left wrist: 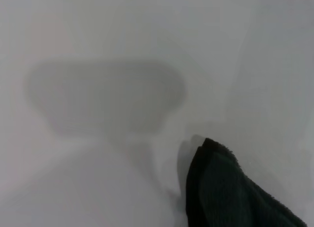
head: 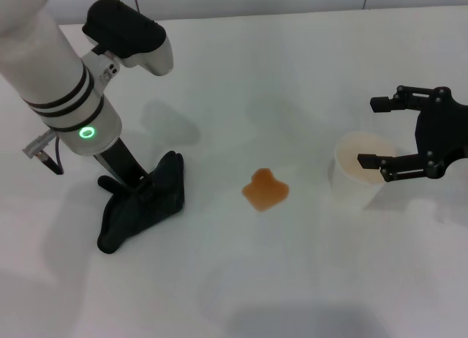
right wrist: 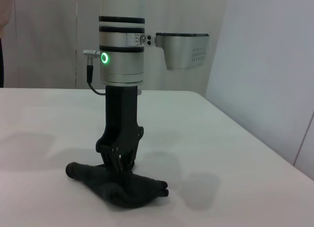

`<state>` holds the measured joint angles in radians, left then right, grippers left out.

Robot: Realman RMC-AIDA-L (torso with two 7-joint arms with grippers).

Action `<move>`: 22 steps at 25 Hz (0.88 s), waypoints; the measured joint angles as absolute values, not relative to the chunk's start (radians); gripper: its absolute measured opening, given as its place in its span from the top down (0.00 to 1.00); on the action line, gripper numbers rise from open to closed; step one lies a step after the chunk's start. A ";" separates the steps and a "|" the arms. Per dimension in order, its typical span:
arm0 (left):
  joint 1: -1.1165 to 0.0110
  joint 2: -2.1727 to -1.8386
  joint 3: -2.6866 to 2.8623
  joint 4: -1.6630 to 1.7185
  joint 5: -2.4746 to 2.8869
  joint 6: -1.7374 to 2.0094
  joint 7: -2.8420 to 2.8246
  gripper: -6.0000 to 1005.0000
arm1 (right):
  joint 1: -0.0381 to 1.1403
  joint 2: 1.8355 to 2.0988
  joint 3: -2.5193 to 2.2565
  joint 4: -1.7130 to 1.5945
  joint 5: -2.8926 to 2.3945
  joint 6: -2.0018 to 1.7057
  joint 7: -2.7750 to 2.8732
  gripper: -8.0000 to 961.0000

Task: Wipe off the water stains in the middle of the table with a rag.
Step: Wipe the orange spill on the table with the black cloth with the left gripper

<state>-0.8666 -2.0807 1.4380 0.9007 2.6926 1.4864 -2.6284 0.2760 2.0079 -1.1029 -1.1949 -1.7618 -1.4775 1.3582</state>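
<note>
One pincer matters: the left pincer (head: 139, 186) is pinched down on the rag (head: 142, 205), whose long axis runs diagonally. Water stains (head: 265, 189) sit rightward, mid-table (head: 241, 279). Right pincer (head: 387, 133) hangs open over a cup (head: 358, 183).

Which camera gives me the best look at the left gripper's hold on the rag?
The right wrist view: it shows the left gripper side-on, its fingers closed into the rag on the table. The head view shows the same contact from above, partly hidden by the arm. The left wrist view shows only a rag corner.
</note>
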 joint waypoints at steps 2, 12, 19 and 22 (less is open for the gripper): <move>-0.867 -2.081 1.438 0.901 2.693 1.487 -2.631 0.74 | 0.276 2.008 -1.103 -1.195 -1.762 -1.479 1.358 0.11; -0.867 -2.079 1.437 0.900 2.695 1.487 -2.633 0.86 | 0.276 2.008 -1.103 -1.195 -1.761 -1.483 1.358 0.11; -0.867 -2.077 1.437 0.913 2.694 1.487 -2.634 0.86 | 0.276 2.008 -1.103 -1.195 -1.761 -1.483 1.358 0.11; -0.867 -2.077 1.437 0.913 2.695 1.488 -2.633 0.87 | 0.276 2.008 -1.103 -1.195 -1.761 -1.483 1.358 0.11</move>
